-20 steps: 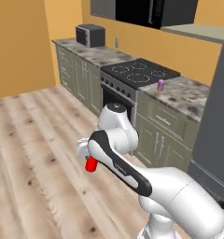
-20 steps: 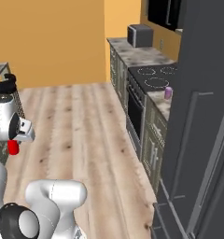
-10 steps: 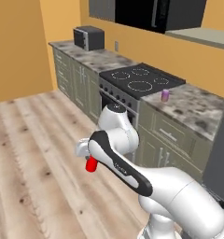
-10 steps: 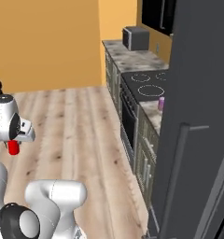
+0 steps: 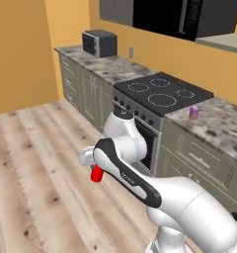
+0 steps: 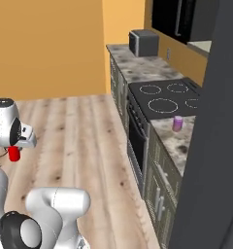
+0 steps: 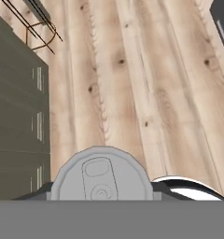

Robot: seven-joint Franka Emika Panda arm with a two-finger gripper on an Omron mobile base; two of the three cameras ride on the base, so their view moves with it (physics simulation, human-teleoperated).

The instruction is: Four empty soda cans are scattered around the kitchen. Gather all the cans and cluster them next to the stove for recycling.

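Hand view looks straight down on the silvery top of a red can (image 7: 102,179) clamped in the gripper (image 7: 102,193), with plank floor (image 7: 146,84) far below, so the robot is mid-carry in the gathering step. From the left base view the can hangs low in front of the arm, well apart from the stove (image 5: 161,92), while a purple can (image 5: 193,112) already stands on the worktop (image 5: 221,123) just beside the cooktop. Next, by the look of it, the robot must close in on that worktop, lift the red can over its edge and set it upright near the purple one.
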